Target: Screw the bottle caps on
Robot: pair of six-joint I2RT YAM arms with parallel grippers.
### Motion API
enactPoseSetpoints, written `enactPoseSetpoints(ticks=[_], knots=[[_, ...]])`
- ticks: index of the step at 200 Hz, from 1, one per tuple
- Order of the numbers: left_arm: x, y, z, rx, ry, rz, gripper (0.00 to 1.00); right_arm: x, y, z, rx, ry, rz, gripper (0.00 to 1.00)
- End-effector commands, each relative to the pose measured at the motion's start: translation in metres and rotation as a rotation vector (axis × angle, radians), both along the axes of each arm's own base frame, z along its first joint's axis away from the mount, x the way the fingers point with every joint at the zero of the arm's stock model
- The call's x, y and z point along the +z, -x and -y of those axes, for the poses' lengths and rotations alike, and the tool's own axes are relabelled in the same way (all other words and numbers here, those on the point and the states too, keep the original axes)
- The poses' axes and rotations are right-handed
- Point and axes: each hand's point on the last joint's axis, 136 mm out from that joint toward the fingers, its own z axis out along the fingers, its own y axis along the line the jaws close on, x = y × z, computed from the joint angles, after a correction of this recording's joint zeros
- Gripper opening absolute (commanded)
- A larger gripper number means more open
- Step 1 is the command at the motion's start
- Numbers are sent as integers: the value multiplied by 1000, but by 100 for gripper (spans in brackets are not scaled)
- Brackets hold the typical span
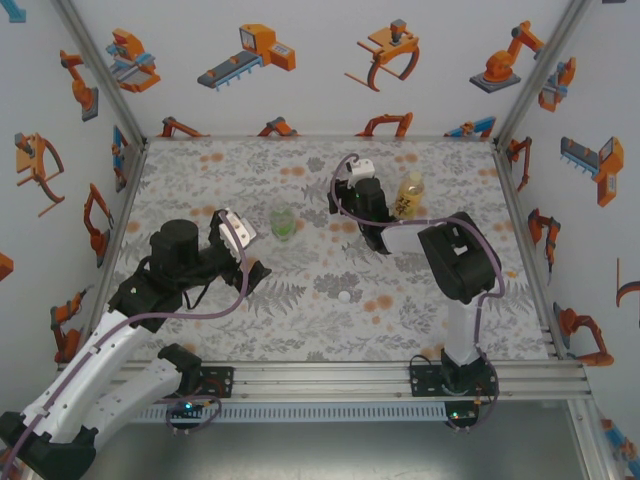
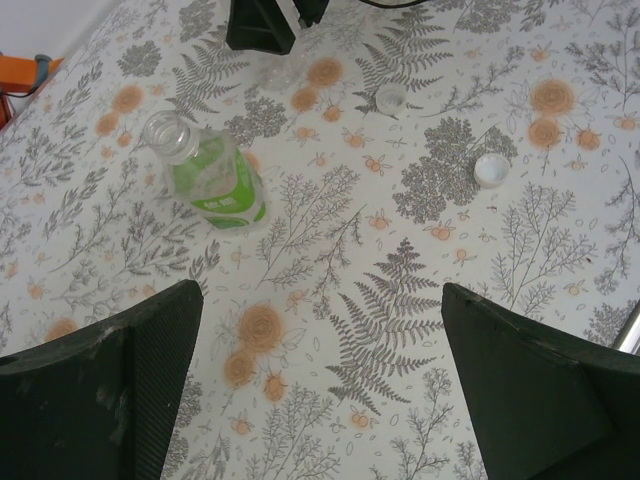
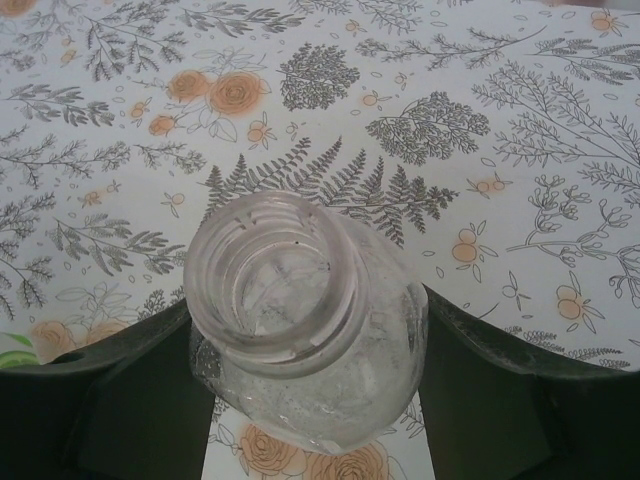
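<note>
A colourless bottle point(image 3: 300, 330) stands upright with its threaded neck open, and my right gripper point(image 3: 305, 340) is shut on its body, one finger against each side. From above, that gripper point(image 1: 362, 200) sits at the back middle of the table, next to the yellow-orange bottle point(image 1: 409, 192). The green-tinted bottle point(image 2: 210, 175) stands uncapped, also seen from above point(image 1: 283, 222). My left gripper point(image 2: 320, 380) hangs open over bare cloth, near and to the left of the green bottle point(image 1: 250, 250). A white cap point(image 2: 491, 170) lies loose on the cloth point(image 1: 345, 296). A paler cap point(image 2: 390, 97) lies farther back.
The table point(image 1: 450, 300) has a floral cloth and is walled at the left, back and right by white panels. The right arm's elbow point(image 1: 458, 255) rises over the right half. A metal rail point(image 1: 400, 375) runs along the near edge.
</note>
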Motion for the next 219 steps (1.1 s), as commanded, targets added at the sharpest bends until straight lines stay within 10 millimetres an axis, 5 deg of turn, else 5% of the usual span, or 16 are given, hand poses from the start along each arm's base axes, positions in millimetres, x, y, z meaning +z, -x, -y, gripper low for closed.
enactPoseSetpoints(ticks=[1, 60, 115, 219], knots=[[2, 1, 1, -13, 8, 13, 98, 21, -1, -1, 16, -1, 34, 47], [8, 3, 2, -17, 39, 29, 97, 73, 34, -1, 97, -11, 37, 45], [18, 14, 8, -77, 103, 67, 97, 139, 102, -2, 269, -84, 33, 42], [69, 34, 17, -174, 368, 134, 97, 236, 262, -85, 815, -269, 63, 34]])
